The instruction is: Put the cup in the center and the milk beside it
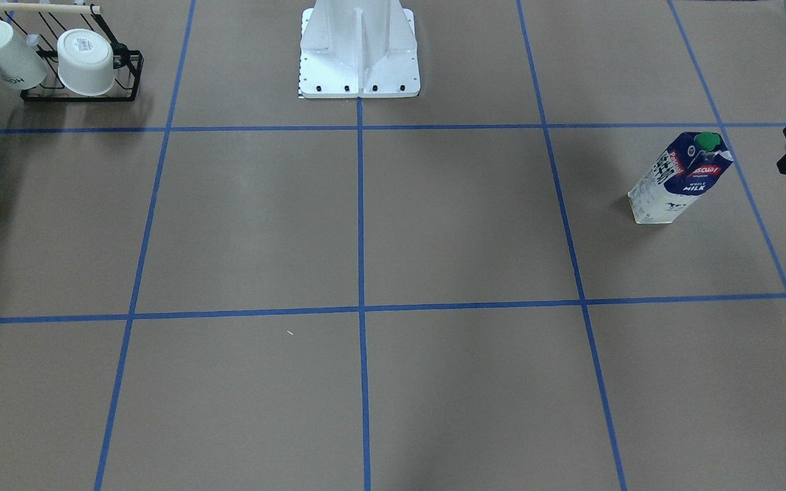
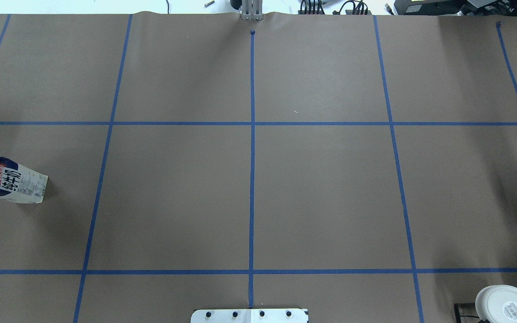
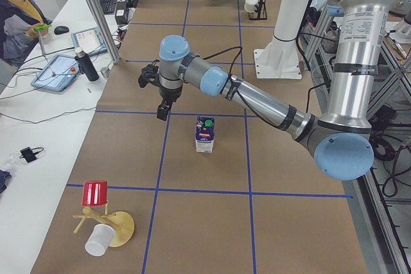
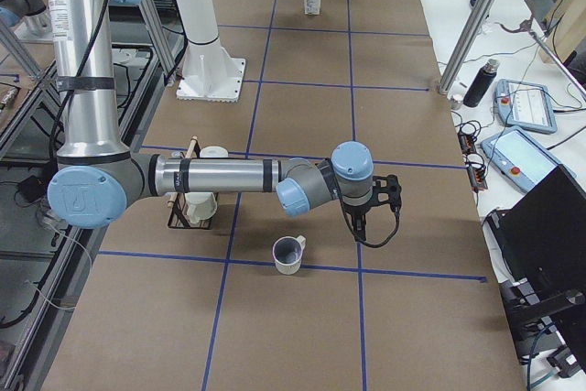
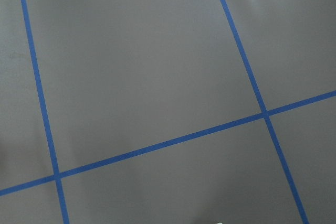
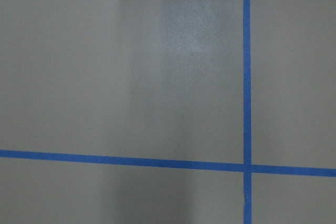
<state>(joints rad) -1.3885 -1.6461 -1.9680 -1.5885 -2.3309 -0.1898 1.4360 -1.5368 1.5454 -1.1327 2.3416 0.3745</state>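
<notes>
Surface: matte brown paper with a blue tape grid. The milk, a tall boxy carton, navy and white with a round green cap, stands upright far out on the robot's left side. The left gripper hangs near it, apart; can't tell how its fingers are set. The cup, a glossy white mug with a dark inside and blocky handle, sits upright on a tape line at the right end. The right gripper is near it, not touching; finger state unclear. A black wire rack holds two white mugs.
</notes>
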